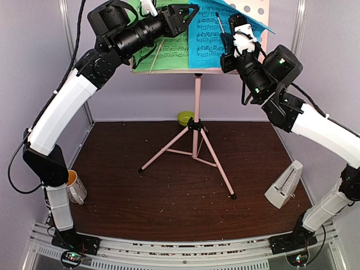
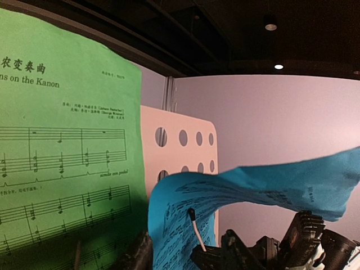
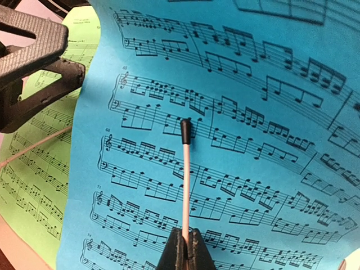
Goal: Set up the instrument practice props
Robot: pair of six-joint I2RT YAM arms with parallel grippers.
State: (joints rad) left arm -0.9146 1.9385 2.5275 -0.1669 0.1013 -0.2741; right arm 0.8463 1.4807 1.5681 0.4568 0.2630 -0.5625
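Clutter at the far left is limited to a white mug (image 1: 76, 187), stood on the brown counter (image 1: 169, 197) beside the left arm's base and judged no part of the set-up.

Above it, the left end effector (image 1: 188, 19) is raised to the upper edge of the green sheet (image 2: 67, 140). Its jaws are seen spread, with nothing caught between them. The green sheet lies flat against the desk of the pink music stand (image 1: 197, 95), crossed low down by a pale holder wire, and is judged to be placed.

The stand is planted on its tripod mid-counter. A small lime-green bowl (image 1: 185, 118) is set just behind its legs, apart from the work.

To the right of the green page, the blue sheet (image 1: 208, 39) rests on the same desk, but its top edge is curled forward and away from the perforated panel.

The right end effector (image 3: 184, 236) is pressed together on the stand's right retaining wire (image 3: 184, 180), a thin pink rod with a black tip that lies across the blue page. The wire is probably held so that it can be swung against the paper and the curl pinned back.

At the far right, the pale metronome (image 1: 284, 184) stands upright on the counter near the right arm, well apart from the stand and not yet dealt with.
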